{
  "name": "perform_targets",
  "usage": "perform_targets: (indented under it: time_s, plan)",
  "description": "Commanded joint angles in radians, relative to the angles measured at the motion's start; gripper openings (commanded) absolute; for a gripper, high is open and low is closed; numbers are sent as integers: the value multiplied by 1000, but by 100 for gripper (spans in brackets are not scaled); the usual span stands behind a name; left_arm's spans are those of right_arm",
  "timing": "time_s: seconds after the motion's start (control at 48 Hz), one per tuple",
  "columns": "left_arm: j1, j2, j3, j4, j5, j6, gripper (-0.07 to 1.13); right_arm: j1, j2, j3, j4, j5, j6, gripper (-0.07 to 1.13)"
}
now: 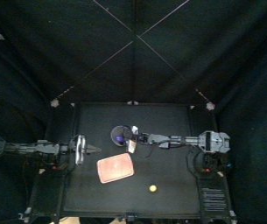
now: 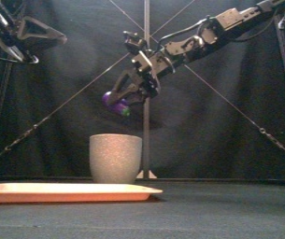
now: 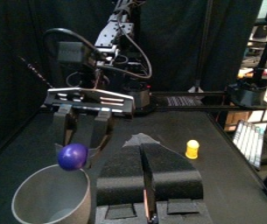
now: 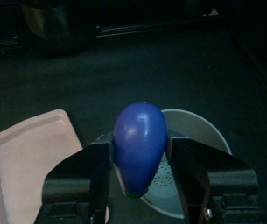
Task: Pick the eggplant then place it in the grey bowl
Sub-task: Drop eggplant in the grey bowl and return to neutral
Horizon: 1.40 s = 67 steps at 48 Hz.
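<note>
The purple eggplant point(image 2: 115, 99) hangs in the air just above the tall grey speckled cup point(image 2: 115, 157), with my right gripper point(image 2: 130, 91) shut on it. In the right wrist view the eggplant point(image 4: 140, 142) sits between the jaws, and the cup's rim point(image 4: 206, 140) shows directly below it. From the top, the right gripper point(image 1: 133, 137) is at the cup point(image 1: 120, 133), mid-table. My left gripper point(image 1: 87, 154) rests at the table's left side, jaws together and holding nothing point(image 3: 143, 144). The left wrist view also shows the eggplant point(image 3: 73, 157) over the cup point(image 3: 48, 197).
A flat pink tray point(image 1: 116, 170) lies in front of the cup, near the front in the front view point(image 2: 70, 192). A small yellow toy point(image 1: 153, 187) sits near the front edge, to the tray's right.
</note>
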Motion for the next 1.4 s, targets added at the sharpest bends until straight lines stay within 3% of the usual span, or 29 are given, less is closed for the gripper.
perform_targets:
  time_s: [0.021,0.188,0.562,0.875,1.083,1.396]
  plan:
    - [-2,-2,-14,2,-5,0,-2,-20,-8,-29,12,-8,0,83]
    - [-2,-5,-12,2,-5,0,-2,-35,-9,-26,14,-11,2,105]
    - [-2,-5,-11,2,-5,0,-2,-54,-170,58,-2,-18,-2,105]
    - [2,-6,-8,2,-5,0,-2,-46,-541,403,-2,-222,0,105]
    - [2,-11,-8,2,-5,0,-2,32,-816,624,2,-302,2,105]
    - [3,-12,-6,2,-5,0,-2,149,-1144,807,38,-288,3,105]
